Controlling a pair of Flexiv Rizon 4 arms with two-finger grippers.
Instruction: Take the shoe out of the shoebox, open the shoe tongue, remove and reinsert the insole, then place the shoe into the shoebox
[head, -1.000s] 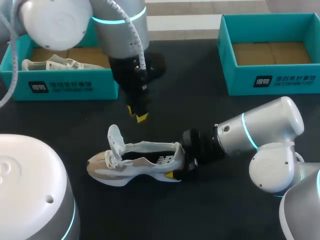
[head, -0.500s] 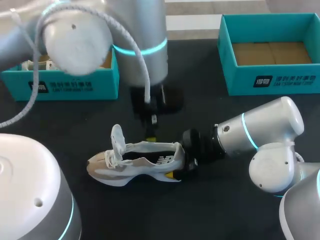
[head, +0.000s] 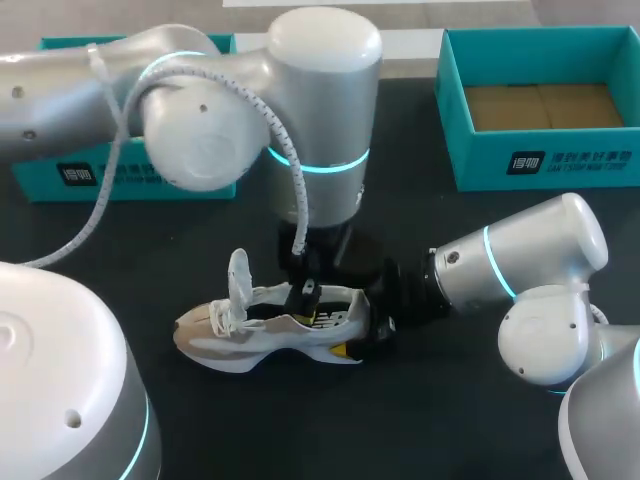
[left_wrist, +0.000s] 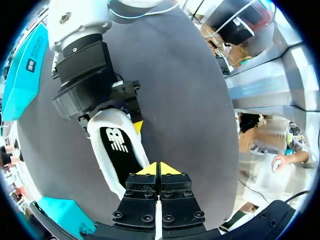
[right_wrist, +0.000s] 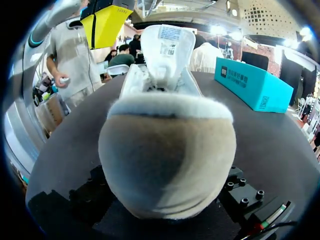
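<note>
While the right tool (head: 358, 330) clamps the heel of the white shoe (head: 262, 335), which rests on its sole in the middle of the dark desk (head: 450, 420), the left tool (left_wrist: 160, 168) hangs just over the shoe's opening, its yellow tips pressed together and gripping nothing. The tongue (head: 238, 276) stands pulled upright toward the toe end. Two teal shoeboxes sit along the desk's far edge, one (head: 540, 165) at right, the other (head: 95, 172) partly hidden behind the left arm.
</note>
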